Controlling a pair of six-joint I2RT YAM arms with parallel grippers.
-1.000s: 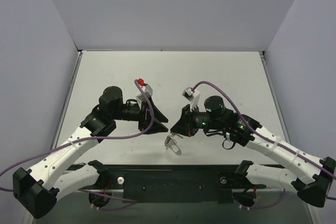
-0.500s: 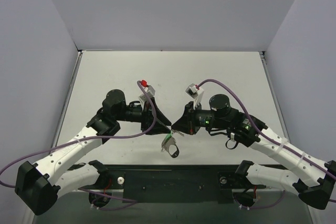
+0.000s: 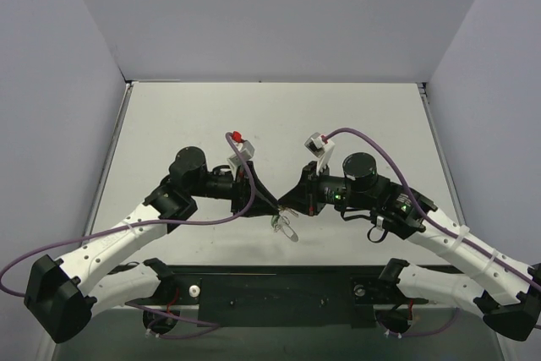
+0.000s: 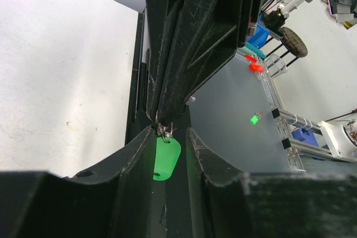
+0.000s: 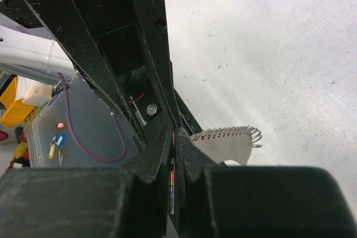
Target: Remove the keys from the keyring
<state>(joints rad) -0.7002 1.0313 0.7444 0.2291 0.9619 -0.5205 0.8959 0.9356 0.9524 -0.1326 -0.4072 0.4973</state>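
Purple cables (image 3: pixel 173 221) loop off both arms above the white desk (image 3: pixel 254 116), and a black rail (image 3: pixel 279 293) runs along its near edge. From above, the left tool (image 3: pixel 272 206) and right tool (image 3: pixel 284 204) meet tip to tip near that edge. Their black fingers hide the contact, and the keyring (image 3: pixel 286 226) shows only as a small silvery tangle hanging just below them, off the desk. The keys cannot be told from the ring there. The left wrist view fills this in: the right tool's fingers come down pressed together, pinching tiny silver loops of the keyring at their tip. A green tag (image 4: pixel 166 159) dangles beneath, in the gap between the left tool's spread fingers (image 4: pixel 128 163). Whether those fingers touch the tag I cannot tell. The same view shows a round dark stool and red clips (image 4: pixel 254 62) beyond the desk. The right wrist view misses the tag. It shows a pale flat piece with a ridged silvery edge (image 5: pixel 228 140) beside the closed fingertips, and a yellow bin (image 5: pixel 14 107) far left.
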